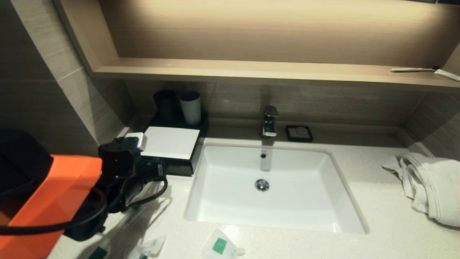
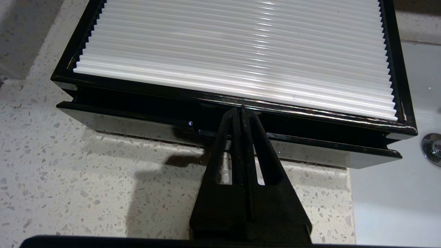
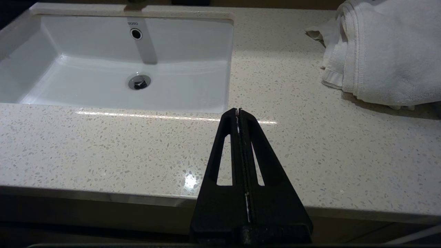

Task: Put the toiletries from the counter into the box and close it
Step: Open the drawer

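At box (image 2: 237, 100) front, left pincer (image 2: 240, 111) closed

Box (image 1: 171, 144) sits left of sink (image 1: 337, 187), two cups (image 1: 190, 107) behind it. Faucet (image 1: 269, 122) stands at sink's far edge. Towel (image 1: 431, 187) lies right. Sachets (image 1: 221, 248) lie near, on counter (image 1: 377, 216).
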### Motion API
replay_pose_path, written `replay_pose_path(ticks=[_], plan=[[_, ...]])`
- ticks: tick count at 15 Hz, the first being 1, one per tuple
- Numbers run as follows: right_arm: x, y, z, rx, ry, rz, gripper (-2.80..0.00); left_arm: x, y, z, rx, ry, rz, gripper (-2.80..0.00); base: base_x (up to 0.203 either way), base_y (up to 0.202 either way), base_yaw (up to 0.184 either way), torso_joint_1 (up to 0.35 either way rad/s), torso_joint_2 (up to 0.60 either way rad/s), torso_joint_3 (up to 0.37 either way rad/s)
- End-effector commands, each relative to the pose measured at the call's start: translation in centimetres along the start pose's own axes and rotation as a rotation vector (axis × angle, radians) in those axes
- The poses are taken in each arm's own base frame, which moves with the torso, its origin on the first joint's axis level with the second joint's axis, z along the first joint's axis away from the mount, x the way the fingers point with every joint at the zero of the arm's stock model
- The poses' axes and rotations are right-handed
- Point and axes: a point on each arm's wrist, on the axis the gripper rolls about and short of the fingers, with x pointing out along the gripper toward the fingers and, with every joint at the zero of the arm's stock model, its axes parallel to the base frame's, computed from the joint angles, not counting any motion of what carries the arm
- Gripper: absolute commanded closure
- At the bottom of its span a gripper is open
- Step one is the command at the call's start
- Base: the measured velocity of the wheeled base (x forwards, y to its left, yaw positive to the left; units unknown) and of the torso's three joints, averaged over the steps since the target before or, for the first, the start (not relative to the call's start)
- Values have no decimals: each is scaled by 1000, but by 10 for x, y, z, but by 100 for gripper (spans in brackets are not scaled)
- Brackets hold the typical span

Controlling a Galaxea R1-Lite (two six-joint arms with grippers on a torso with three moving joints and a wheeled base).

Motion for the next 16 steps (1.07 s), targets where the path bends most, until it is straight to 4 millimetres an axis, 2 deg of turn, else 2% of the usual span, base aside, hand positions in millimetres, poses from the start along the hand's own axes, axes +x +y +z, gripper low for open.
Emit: replay_pose_path(ticks=[1,10,16], plan=[[0,0,0,0,0,1,0,-1,0,-1,-3,-5,3,0,0,0,0,0,0,0],[0,0,0,0,0,1,0,-6,3,-10,-8,11,20,0,0,0,0,0,0,0],[0,0,0,0,0,1,0,-1,3,-19,-9,6,22,0,0,0,0,0,0,0]])
